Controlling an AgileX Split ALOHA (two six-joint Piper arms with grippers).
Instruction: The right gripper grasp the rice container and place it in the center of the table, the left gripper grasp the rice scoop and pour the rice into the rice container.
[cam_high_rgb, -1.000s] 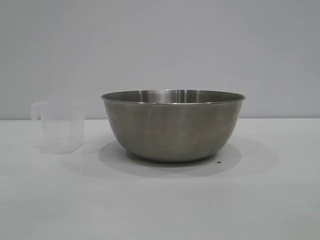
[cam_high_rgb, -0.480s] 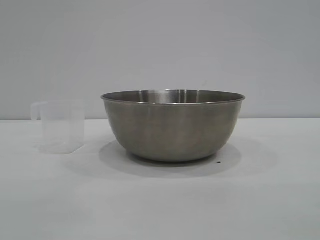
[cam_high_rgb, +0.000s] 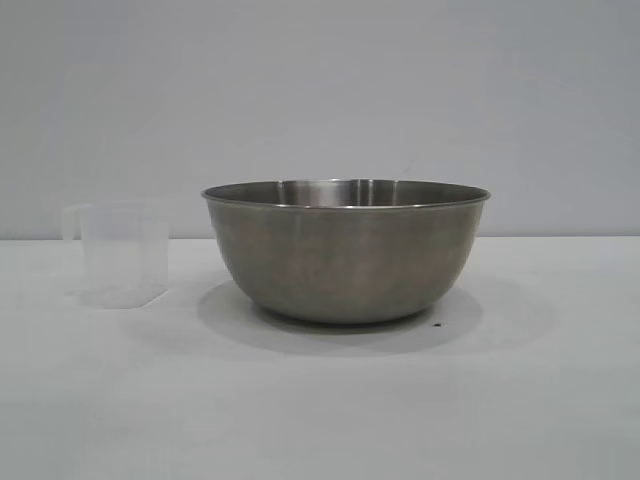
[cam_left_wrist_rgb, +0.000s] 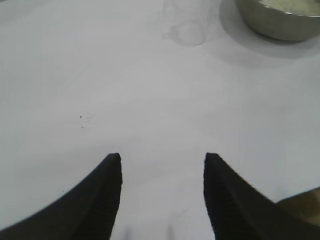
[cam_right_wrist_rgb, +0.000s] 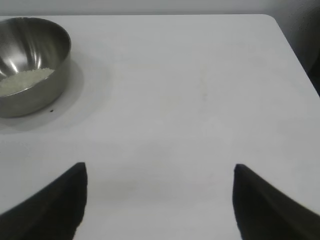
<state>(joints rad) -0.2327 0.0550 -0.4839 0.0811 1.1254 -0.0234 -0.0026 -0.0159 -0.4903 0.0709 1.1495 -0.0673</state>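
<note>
Your bench is a plain, flat white surface with a matte finish, and it carries everything here. Standing upright at its middle is the rice container, a large round bowl of brushed grey steel with a rolled rim and smoothly curved walls; from the right wrist view you can see the rice, a mass of small off-white grains, lying in its bottom. To the left of it, close but apart, stands the rice scoop, a small translucent whitish plastic cup with a little side handle near its rim, upright on the bench; you cannot tell whether any grains are in it. Your left end effector hovers over bare bench with its two black tapering fingers moderately spread and pinching nothing, the scoop and bowl well beyond it. Your right end effector is spread wider, also empty, over open bench to the right of the bowl.
</note>
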